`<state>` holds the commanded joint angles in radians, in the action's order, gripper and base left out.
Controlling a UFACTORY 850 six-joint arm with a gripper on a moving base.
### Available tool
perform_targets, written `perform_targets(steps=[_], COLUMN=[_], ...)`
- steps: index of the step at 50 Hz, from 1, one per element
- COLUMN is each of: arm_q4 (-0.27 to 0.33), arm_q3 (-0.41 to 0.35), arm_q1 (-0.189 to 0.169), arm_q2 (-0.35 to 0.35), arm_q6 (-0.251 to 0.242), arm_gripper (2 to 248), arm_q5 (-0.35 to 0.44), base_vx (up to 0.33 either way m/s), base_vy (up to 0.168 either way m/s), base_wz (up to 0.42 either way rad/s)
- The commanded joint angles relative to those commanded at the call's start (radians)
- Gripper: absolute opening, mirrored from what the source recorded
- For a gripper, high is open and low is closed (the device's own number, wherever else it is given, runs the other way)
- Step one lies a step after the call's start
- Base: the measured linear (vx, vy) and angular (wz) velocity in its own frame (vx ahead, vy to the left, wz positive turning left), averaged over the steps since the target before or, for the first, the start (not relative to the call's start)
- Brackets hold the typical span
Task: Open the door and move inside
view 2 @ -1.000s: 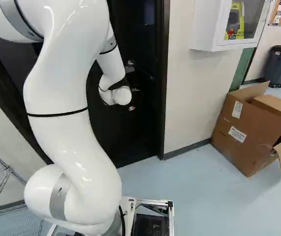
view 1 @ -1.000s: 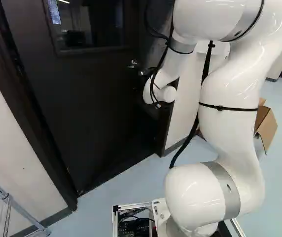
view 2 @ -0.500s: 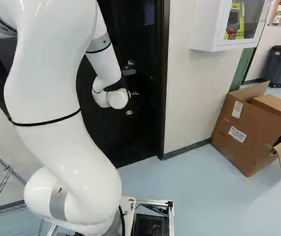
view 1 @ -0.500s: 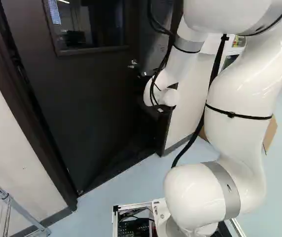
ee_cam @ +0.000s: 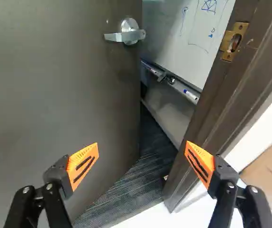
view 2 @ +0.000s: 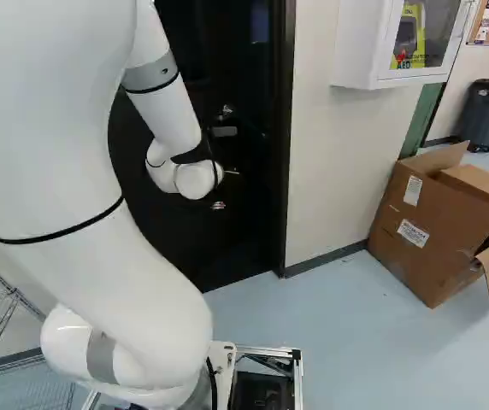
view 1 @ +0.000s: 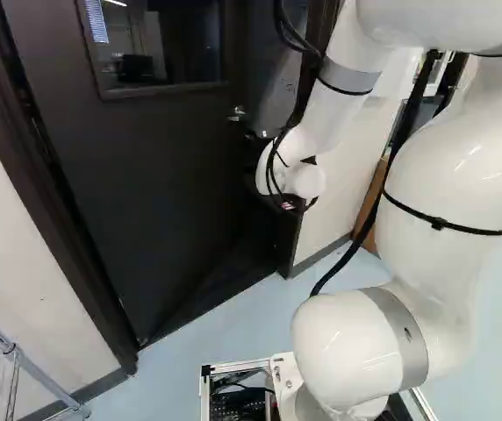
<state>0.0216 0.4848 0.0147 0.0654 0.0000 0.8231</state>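
End effector [view 1: 295, 206]: fingers spread, nothing between them | door [ee_cam: 60, 90]: ajar, ahead of one finger | lever handle [ee_cam: 130, 35]: farther ahead, on door | door frame [ee_cam: 211, 102]: ahead of other finger | whiteboard [ee_cam: 193, 42]: beyond the gap, ahead of end effector

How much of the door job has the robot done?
Done: the door looks partly open, because carpet shows between it and the frame. In progress: no grip; the open hand holds nothing. Left: probably opening the door wider, then driving in, as the base is on the blue floor outside.
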Motion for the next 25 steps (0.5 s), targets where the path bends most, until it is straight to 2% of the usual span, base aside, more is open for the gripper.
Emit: perform_targets(steps=[25], arm_q4=[-0.021], arm_q3=[-0.133], arm_q1=[0.024], arm_q2=[-0.131], arm_q6=[0.000], arm_gripper=[247], arm_q5=[-0.002], base_vx=[0.000], base_vy=[0.000], base_wz=[0.000])
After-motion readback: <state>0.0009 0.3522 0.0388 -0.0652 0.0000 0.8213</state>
